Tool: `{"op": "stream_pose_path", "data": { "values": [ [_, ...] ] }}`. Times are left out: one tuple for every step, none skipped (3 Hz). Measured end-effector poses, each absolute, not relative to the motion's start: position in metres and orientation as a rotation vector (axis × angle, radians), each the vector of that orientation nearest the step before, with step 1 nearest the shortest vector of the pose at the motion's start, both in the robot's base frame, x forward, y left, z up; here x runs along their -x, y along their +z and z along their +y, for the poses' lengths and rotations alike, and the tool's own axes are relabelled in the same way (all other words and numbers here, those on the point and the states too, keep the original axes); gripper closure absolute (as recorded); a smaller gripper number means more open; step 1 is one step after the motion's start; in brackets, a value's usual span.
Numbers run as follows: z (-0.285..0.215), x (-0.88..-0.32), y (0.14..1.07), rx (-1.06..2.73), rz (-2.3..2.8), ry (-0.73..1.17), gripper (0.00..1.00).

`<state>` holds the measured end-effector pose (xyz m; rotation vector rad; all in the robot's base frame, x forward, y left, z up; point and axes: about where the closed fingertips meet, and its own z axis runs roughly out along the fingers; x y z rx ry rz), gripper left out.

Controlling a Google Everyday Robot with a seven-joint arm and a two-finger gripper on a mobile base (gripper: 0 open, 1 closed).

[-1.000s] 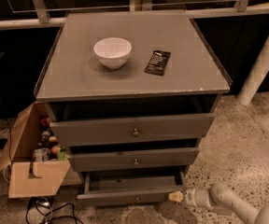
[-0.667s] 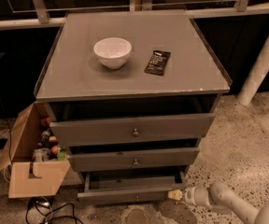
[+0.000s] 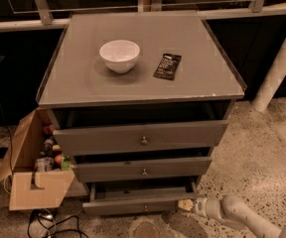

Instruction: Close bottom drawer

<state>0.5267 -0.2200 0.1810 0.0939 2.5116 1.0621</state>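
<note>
The bottom drawer (image 3: 133,207) is the lowest grey drawer of the cabinet, pulled out, with a small brass knob at the centre of its slim front. My gripper (image 3: 186,205) is low at the drawer's right front corner, at the end of the white arm (image 3: 237,214) that comes in from the lower right. Its tip is right at the edge of the drawer front. The middle drawer (image 3: 143,169) and the top drawer (image 3: 140,138) above also stand partly pulled out.
A white bowl (image 3: 119,55) and a dark packet (image 3: 167,66) lie on the cabinet top (image 3: 83,83). An open cardboard box (image 3: 31,175) with bottles stands on the floor at the left, cables (image 3: 48,222) in front of it. A white post (image 3: 277,68) rises at the right.
The gripper and arm have barely shifted at the drawer's right corner. The drawer stands about as far out as before.
</note>
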Motion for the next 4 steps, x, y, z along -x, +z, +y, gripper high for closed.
{"op": "stream_pose_path", "data": {
  "values": [
    [-0.221,-0.531,0.182,-0.132,2.488,1.043,1.00],
    [-0.221,-0.531,0.182,-0.135,2.486,1.042,1.00],
    [-0.219,-0.533,0.170,-0.187,2.489,1.047,1.00],
    [-0.219,-0.539,0.166,-0.221,2.474,1.048,1.00]
  ]
}}
